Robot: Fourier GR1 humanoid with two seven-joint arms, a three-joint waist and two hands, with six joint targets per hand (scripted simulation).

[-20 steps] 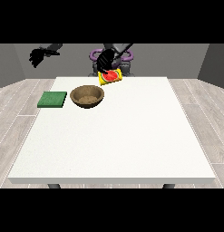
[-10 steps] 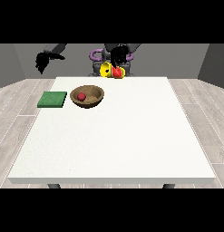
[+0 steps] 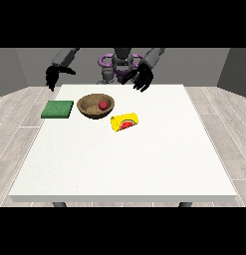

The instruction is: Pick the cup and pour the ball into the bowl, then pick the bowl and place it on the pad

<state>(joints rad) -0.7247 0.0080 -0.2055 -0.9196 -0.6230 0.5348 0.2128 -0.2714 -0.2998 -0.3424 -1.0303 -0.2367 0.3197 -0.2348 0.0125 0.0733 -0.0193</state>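
A brown wooden bowl (image 3: 89, 105) stands on the white table (image 3: 144, 159) with a small red ball (image 3: 102, 105) inside it. A yellow cup (image 3: 124, 122) with a red mark lies on its side just right of the bowl. The green pad (image 3: 58, 109) lies left of the bowl. The hand at the view's right (image 3: 139, 76) hovers above the table's far edge with its fingers spread and nothing in it. The hand at the view's left (image 3: 53, 75) hangs beyond the far left corner, fingers relaxed and pointing down, holding nothing.
The robot's grey torso (image 3: 121, 64) stands behind the table's far edge. Wooden flooring (image 3: 224, 129) surrounds the table on both sides.
The ball landed in the bowl. The hand at the view's right let go of the cup, which now lies on the table beside the bowl, and that hand opened.
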